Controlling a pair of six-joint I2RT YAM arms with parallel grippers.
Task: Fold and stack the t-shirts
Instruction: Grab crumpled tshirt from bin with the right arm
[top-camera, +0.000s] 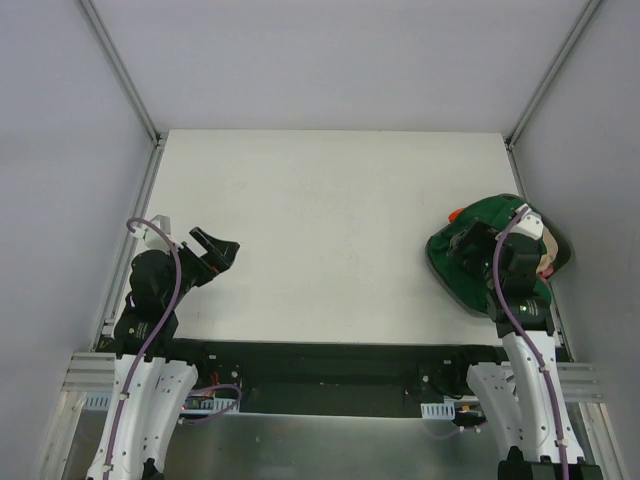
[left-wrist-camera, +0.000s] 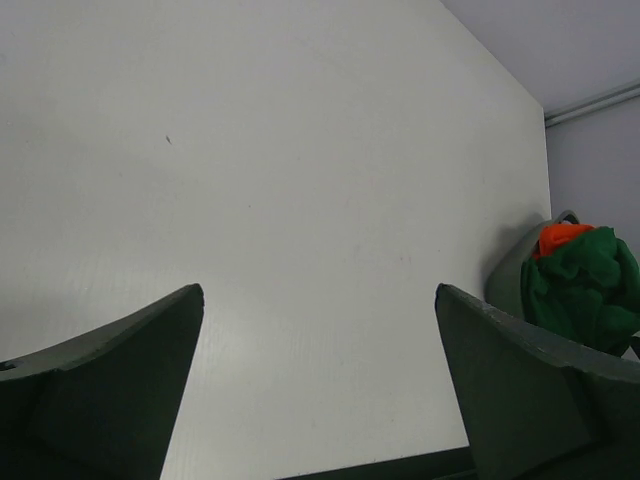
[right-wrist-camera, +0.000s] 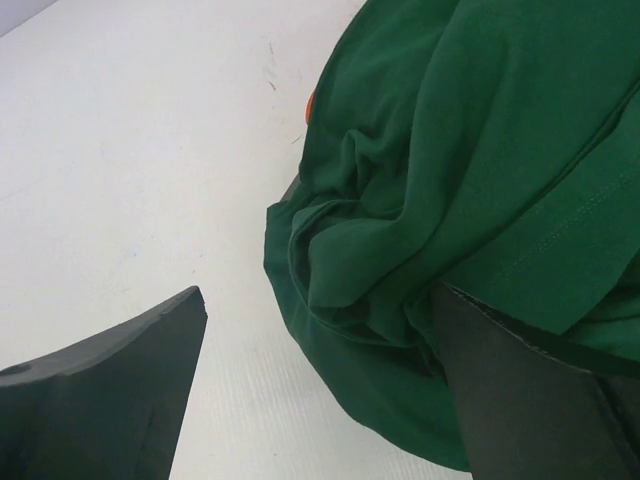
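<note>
The dark green t-shirt (top-camera: 487, 216) lies crumpled on top of a pile in the basket at the table's right edge. It fills the upper right of the right wrist view (right-wrist-camera: 470, 130). An orange t-shirt (top-camera: 455, 213) peeks out beneath it, also seen in the left wrist view (left-wrist-camera: 560, 236). A bit of pale and pink cloth (top-camera: 547, 262) shows at the pile's right side. My right gripper (right-wrist-camera: 318, 292) is open over the green shirt's near edge, its right finger against the cloth. My left gripper (left-wrist-camera: 320, 290) is open and empty above the bare table at the left (top-camera: 215, 250).
The dark round basket (left-wrist-camera: 508, 272) holding the shirts stands at the right edge of the white table (top-camera: 330, 220). Grey walls and metal rails (top-camera: 130, 80) enclose the table on three sides.
</note>
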